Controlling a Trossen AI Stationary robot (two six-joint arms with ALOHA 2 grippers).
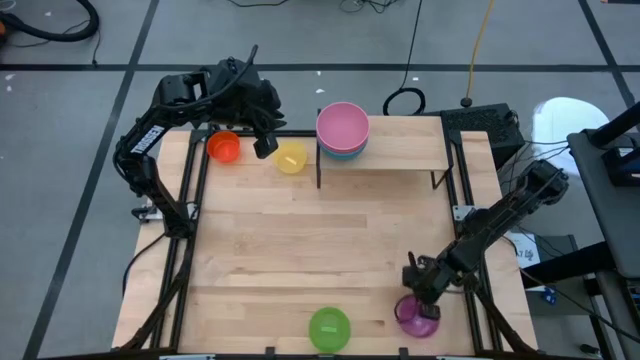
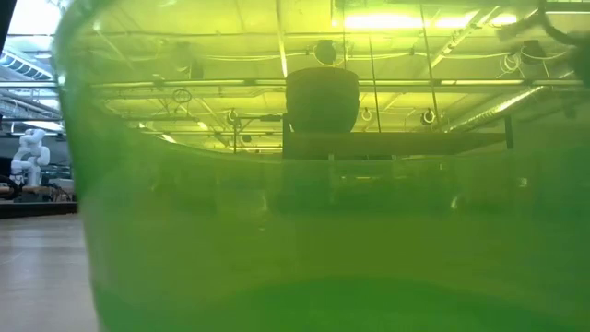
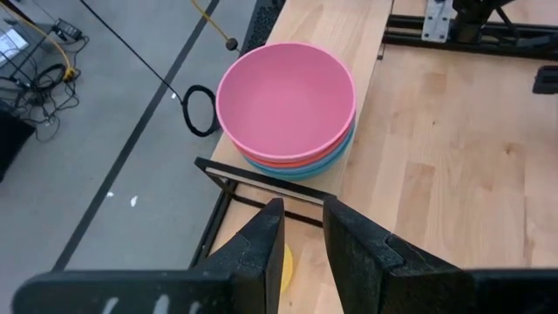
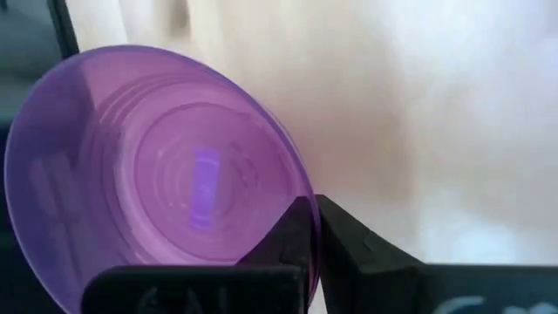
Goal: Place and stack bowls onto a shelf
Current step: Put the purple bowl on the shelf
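The shelf (image 1: 400, 152) stands at the table's far edge. On its left end sits a stack of bowls (image 1: 343, 130) (image 3: 288, 105): pink on top, red and teal below. An orange bowl (image 1: 224, 147) and a yellow bowl (image 1: 291, 157) rest on the table left of the shelf. A green bowl (image 1: 329, 328) sits at the near edge and fills the low view (image 2: 304, 231). My left gripper (image 1: 265, 146) (image 3: 302, 228) hovers beside the yellow bowl, narrowly open and empty. My right gripper (image 1: 420, 292) (image 4: 316, 228) is shut on the purple bowl (image 1: 415, 316). My right gripper pinches the purple bowl's rim (image 4: 292, 187) on the bowl's far side, one finger (image 4: 292, 231) inside and the other (image 4: 357, 240) outside. The fingers come from above, slanting down. The bowl is tipped, its inside facing the wrist camera; whether it still touches the table I cannot tell.
Black frame rails run along the table's left and right sides (image 1: 185, 230) (image 1: 470, 250). The shelf's right part (image 1: 410, 145) is bare wood. Open tabletop (image 1: 320, 240) lies between the shelf and the near bowls.
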